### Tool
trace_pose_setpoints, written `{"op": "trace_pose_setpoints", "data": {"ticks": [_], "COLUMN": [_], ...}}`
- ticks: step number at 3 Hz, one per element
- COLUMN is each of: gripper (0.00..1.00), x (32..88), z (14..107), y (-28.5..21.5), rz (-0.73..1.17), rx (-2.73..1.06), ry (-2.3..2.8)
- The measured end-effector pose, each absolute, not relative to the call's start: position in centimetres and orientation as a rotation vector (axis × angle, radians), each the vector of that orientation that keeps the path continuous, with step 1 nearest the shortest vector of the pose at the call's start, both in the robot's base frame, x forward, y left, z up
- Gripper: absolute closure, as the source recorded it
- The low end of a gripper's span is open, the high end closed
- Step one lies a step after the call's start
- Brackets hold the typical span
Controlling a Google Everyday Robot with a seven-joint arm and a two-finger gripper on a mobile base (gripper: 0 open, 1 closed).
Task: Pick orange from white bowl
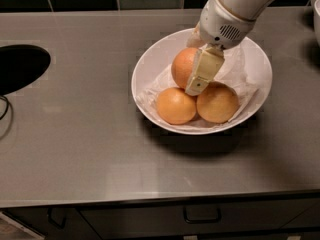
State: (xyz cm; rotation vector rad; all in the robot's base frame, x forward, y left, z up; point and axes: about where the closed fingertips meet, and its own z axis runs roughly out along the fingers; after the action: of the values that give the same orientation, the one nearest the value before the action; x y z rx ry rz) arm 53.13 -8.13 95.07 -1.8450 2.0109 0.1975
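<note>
The white bowl (pixel 250 54) stands on the grey counter, right of centre, lined with crumpled white paper. Three oranges lie in it. The deeper, browner orange (pixel 181 66) is at the back left of the pile. Two paler oranges lie in front, one at the front left (pixel 175 105) and one at the front right (pixel 217 103). My gripper (pixel 199 79) reaches down from the upper right into the bowl. Its cream-coloured part lies against the right side of the browner orange, between it and the front right orange. The far side of that orange is hidden.
A dark round opening (pixel 17 66) is cut into the counter at the far left, with a thin cable (pixel 5 111) below it. A white object's edge (pixel 316 9) shows at the top right. A drawer handle (pixel 202 215) sits below the counter's front edge.
</note>
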Motion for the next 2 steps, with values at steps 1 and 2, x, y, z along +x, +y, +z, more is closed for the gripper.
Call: {"op": "trace_pose_setpoints", "data": {"ticks": [1,2], "gripper": [0.23,0.23], "x": [53.32,53.49], "z": [94.62,94.16], "y": [-7.89,-7.87], "rz": [0.214,0.227], "rx": [-1.850,-1.850], "ry": [2.011,2.015]}}
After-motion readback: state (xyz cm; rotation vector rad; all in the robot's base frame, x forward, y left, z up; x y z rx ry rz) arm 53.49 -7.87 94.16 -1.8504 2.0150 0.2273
